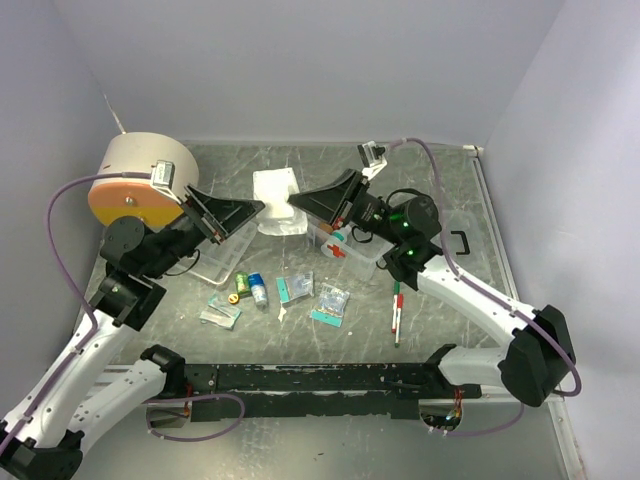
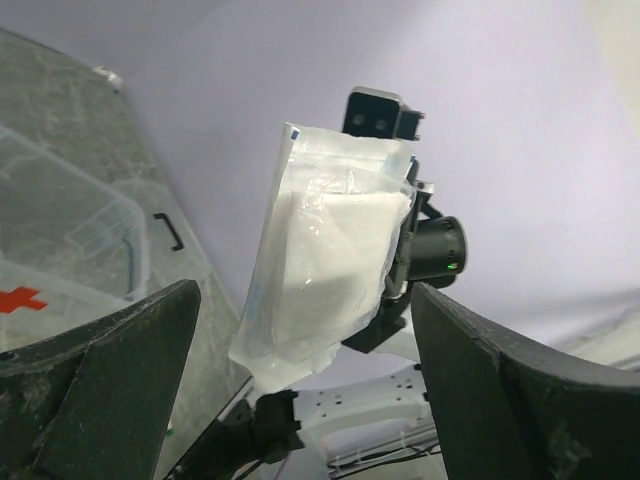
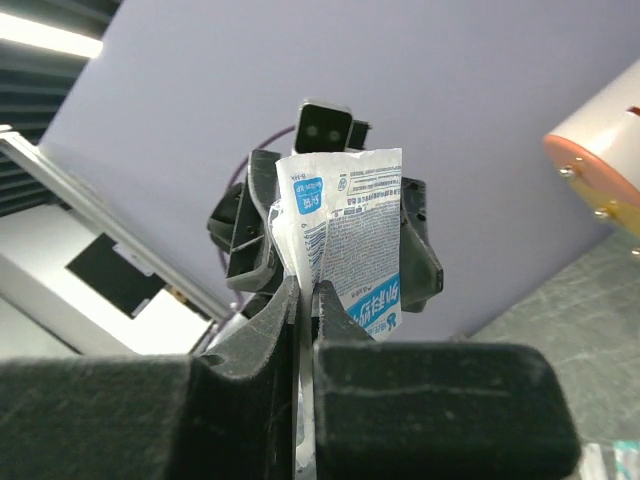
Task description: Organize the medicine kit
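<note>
Here, the right gripper (image 1: 295,207) pinched a white packet (image 1: 277,195), the medicine kit (image 1: 337,250) apparently just below it; the left gripper (image 1: 248,218) stood spread beside the packet.

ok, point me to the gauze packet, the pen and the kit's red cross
gauze packet (image 2: 325,260), left wrist view, middle of pouch.
pen (image 1: 397,316), top view, mid barrel.
red cross (image 1: 338,250), top view, centre of mark.

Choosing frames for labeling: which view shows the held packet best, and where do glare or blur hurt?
Right wrist: packet print clear, bright strip light top left, right gripper dark. Left wrist: packet crisp, translucent. Top external: even light, packet washed white.
</note>
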